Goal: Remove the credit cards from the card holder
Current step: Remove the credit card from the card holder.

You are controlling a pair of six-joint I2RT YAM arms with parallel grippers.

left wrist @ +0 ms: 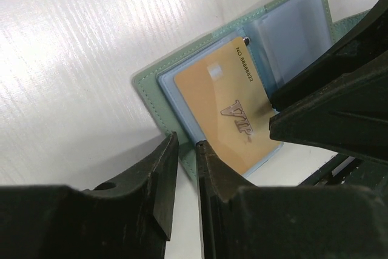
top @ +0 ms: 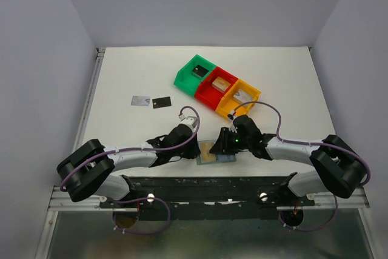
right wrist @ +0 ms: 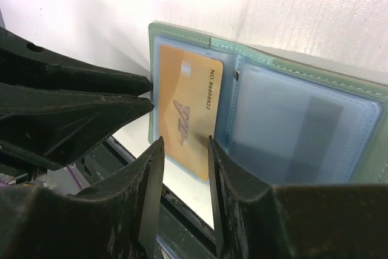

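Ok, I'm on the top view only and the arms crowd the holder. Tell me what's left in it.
Observer: One gold card, sleeved in one page of the open holder.
Operator: Check the other page.
Observer: Its clear sleeves show no card.
Operator: Give me the right gripper.
Observer: The right gripper is over the card's near end, jaws apart.

White table [top: 133,65] enclosed by plain pale grey walls [top: 200,4].
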